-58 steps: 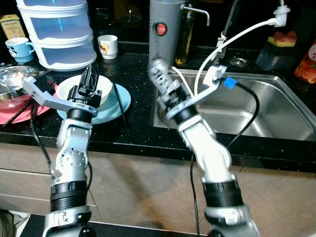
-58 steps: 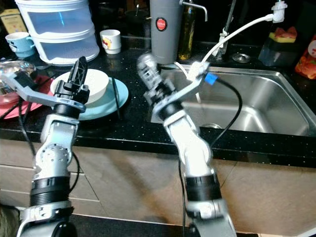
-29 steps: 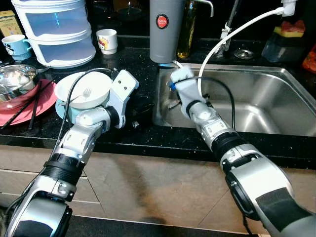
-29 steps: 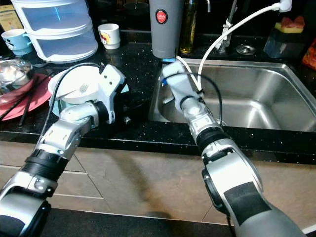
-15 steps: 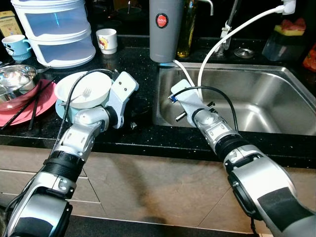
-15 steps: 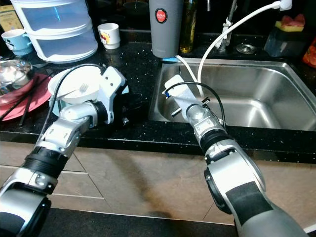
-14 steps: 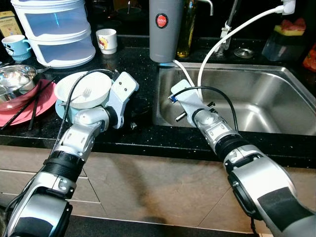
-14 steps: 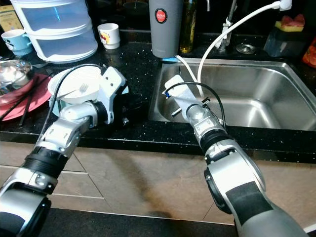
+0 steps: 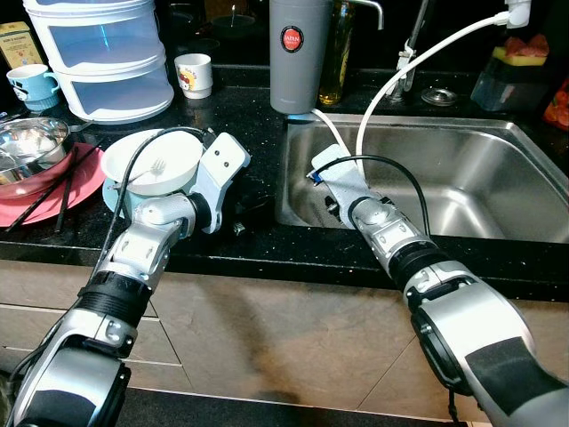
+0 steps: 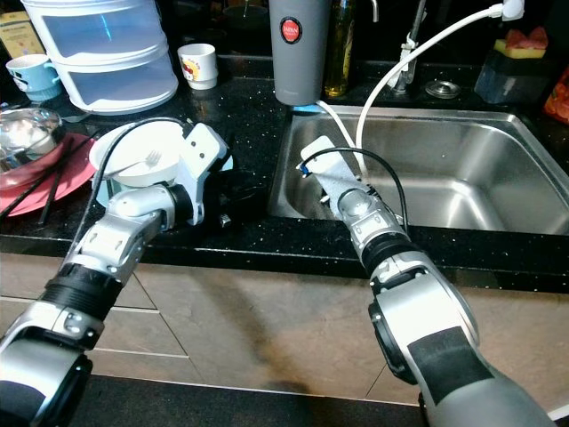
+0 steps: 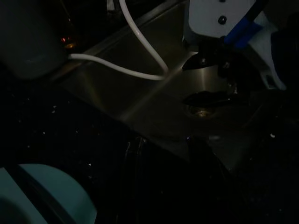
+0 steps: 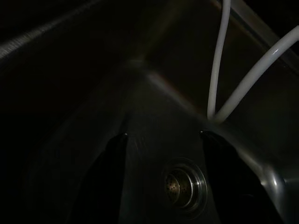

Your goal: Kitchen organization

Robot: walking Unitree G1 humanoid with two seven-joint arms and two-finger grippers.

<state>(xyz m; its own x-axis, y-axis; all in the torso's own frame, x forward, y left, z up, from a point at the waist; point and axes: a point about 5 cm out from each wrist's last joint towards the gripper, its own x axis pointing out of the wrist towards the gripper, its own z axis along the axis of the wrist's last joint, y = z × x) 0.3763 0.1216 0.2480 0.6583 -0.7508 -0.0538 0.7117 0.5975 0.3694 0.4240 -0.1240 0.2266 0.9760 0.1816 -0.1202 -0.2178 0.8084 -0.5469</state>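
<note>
Sink [image 9: 498, 147] was entered by the right gripper [image 12: 161, 140], fingers spread wide above the drain [image 12: 183, 185]; the left gripper [image 11: 161, 144] was held open over the counter [image 9: 240, 124].

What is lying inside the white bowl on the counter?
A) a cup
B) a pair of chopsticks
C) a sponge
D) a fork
D: a fork rests inside the white bowl, which sits on a light blue plate beside the left arm.

head pair: down at counter | wrists: close, both facing sink [image 9: 462, 169]
</note>
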